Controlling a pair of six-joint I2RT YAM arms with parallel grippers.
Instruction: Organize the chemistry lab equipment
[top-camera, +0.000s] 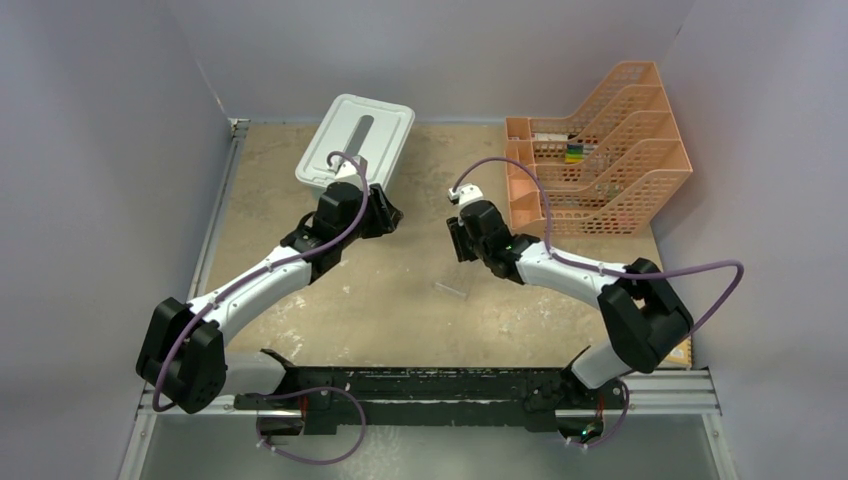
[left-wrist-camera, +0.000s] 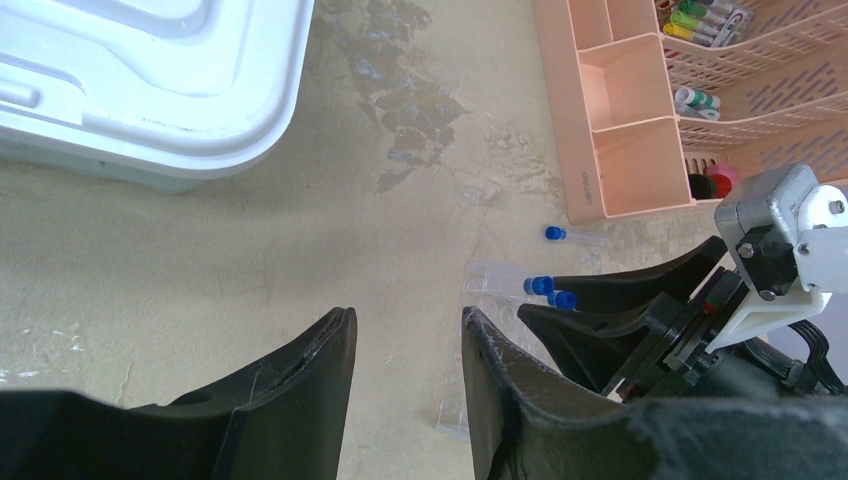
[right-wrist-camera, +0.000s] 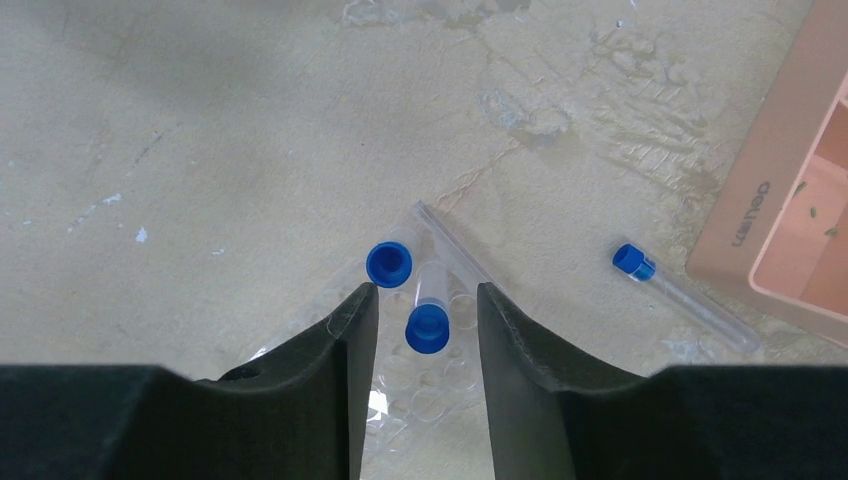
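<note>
Though untouched, blue-capped tube (right-wrist-camera: 427, 328) within right end effector (right-wrist-camera: 425, 291)

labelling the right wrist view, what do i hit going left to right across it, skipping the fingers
first blue-capped tube → second blue-capped tube, lower in the picture → loose tube lying flat → orange tray
</note>
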